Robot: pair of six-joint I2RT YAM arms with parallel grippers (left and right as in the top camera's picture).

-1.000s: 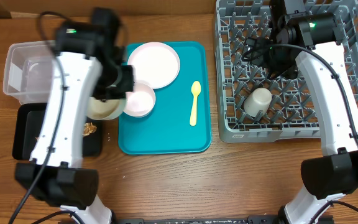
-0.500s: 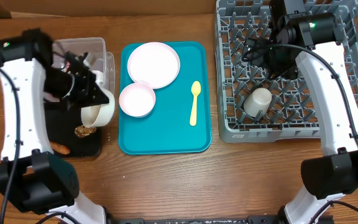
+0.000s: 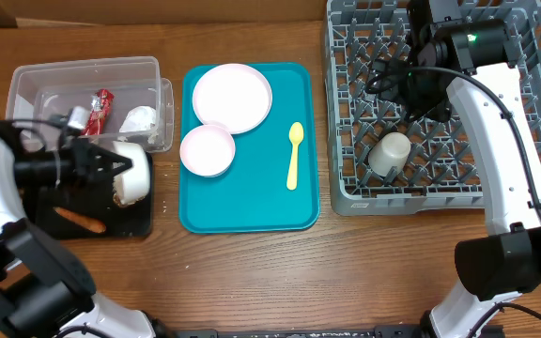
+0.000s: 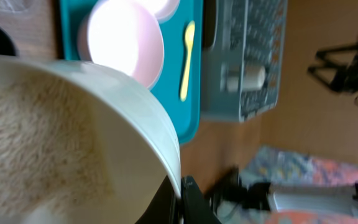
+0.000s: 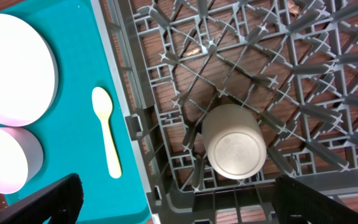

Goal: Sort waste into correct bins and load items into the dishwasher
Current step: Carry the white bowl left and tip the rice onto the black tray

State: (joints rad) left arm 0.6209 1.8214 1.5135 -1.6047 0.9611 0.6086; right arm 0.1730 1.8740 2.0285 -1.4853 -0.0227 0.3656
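My left gripper (image 3: 111,169) is shut on the rim of a white bowl (image 3: 131,174), tipped on its side over the black tray (image 3: 40,223); rice (image 4: 36,143) lies inside it in the left wrist view, jaws (image 4: 180,196) pinching the rim. An orange carrot (image 3: 79,222) lies on the black tray. The clear tub (image 3: 26,84) holds the red wrapper (image 3: 100,105) and white napkin (image 3: 141,118). The plate (image 3: 232,97), second bowl (image 3: 207,150) and yellow spoon (image 3: 294,155) sit on the teal tray (image 3: 252,211). My right gripper (image 3: 391,80) is open above the grey rack (image 3: 346,188), where the cup (image 3: 390,153) lies upside down.
The teal tray lies between the bins and the rack. The wooden table's front strip (image 3: 299,272) runs below them. The rack reaches the top right of the overhead view. Cardboard shows at the back left edge.
My left arm has swung left and down with the bowl, from beside the teal tray to over the black tray, tipping it. The tub's contents have come into view. The right arm has not moved.
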